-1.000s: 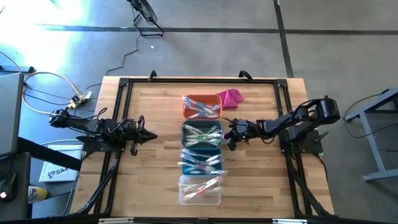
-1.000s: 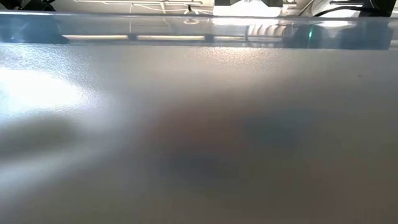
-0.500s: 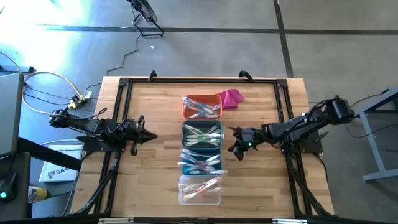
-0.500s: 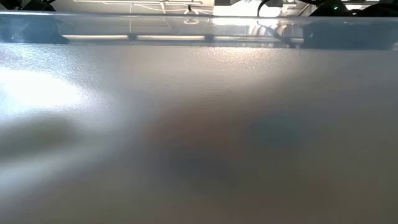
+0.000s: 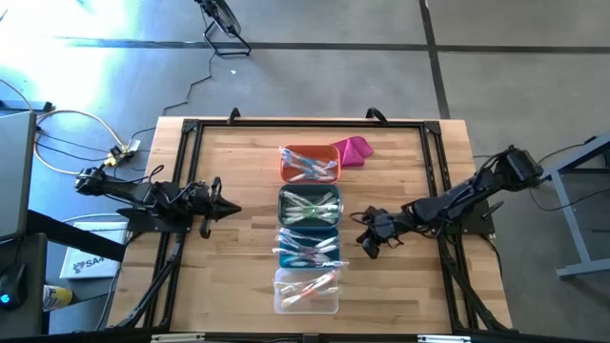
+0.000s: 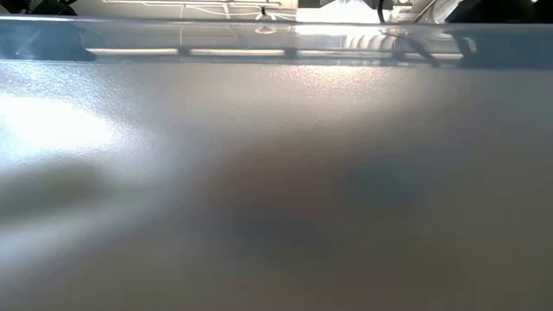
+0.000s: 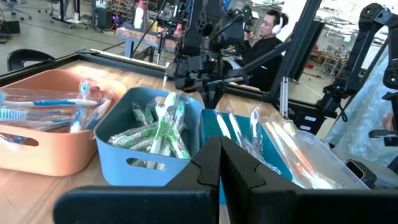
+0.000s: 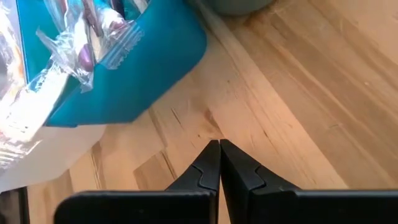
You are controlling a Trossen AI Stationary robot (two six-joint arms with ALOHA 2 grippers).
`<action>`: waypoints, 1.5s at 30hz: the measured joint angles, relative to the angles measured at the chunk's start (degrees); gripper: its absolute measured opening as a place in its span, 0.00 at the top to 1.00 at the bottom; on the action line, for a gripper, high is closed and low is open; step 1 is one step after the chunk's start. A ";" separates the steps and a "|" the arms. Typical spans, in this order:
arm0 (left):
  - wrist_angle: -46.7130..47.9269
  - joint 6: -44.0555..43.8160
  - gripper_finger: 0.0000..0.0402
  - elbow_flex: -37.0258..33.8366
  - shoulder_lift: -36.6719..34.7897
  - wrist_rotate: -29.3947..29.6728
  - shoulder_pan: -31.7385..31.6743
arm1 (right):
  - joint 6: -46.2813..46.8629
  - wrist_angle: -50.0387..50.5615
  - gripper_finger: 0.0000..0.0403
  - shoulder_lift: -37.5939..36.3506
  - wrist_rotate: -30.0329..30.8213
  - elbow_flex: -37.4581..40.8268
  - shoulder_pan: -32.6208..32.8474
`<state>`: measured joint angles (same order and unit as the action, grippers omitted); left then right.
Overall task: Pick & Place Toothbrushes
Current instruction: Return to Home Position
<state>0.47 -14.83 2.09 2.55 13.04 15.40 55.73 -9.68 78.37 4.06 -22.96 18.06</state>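
Wrapped toothbrushes lie in four bins set in a column at the table's middle: an orange bin point(image 5: 310, 164) farthest, then a grey bin point(image 5: 310, 207), a teal bin point(image 5: 307, 246) and a clear bin point(image 5: 306, 291) nearest. In the left wrist view green-tinted toothbrushes point(image 7: 163, 127) stick up out of the grey bin. My right gripper point(image 5: 364, 238) point(image 8: 219, 160) is shut and slants down over bare wood just right of the teal bin point(image 8: 127, 59), holding nothing. At the table's left my left gripper point(image 5: 233, 210) point(image 7: 219, 163) stays shut and level, pointing at the bins.
A magenta cloth lump point(image 5: 355, 150) lies right of the orange bin at the far side. Bare wood point(image 5: 410, 276) stretches right of the bins, more lies to their left. A black frame point(image 5: 305, 123) borders the table. A blurred grey surface fills the low view.
My right gripper has gone toward the table's near edge, from beside the grey bin to beside the teal bin, rolling a little on the way. It has stayed shut with nothing in it. The bins and toothbrushes lie as before.
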 joint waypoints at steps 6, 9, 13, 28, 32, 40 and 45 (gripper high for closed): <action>0.04 -0.01 1.00 0.00 -0.01 0.02 0.00 | 0.25 -0.41 0.99 0.00 0.13 0.00 2.29; 0.04 -0.02 1.00 0.00 -0.02 0.02 -0.02 | 1.51 -0.94 0.99 0.00 0.15 0.00 3.64; 0.06 0.00 1.00 0.00 -0.02 0.02 -0.02 | 1.68 -1.86 0.99 0.00 0.27 0.00 5.26; 0.06 0.00 1.00 0.00 0.00 0.04 0.00 | -14.75 -2.52 0.99 -10.51 7.88 0.02 6.91; 0.06 0.00 1.00 0.00 -0.02 0.07 0.00 | -22.72 -2.01 0.99 -16.74 7.80 0.02 6.47; 0.04 1.49 1.00 -0.02 -0.02 0.20 0.00 | -32.29 3.35 0.99 -25.86 2.58 0.02 -2.59; 0.04 1.49 1.00 -0.02 -0.01 0.20 -0.02 | -36.78 3.68 0.99 -29.18 -3.63 0.02 -10.09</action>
<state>0.51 -13.34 2.07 2.54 13.23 15.38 18.94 -6.00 49.19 0.43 -22.94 7.97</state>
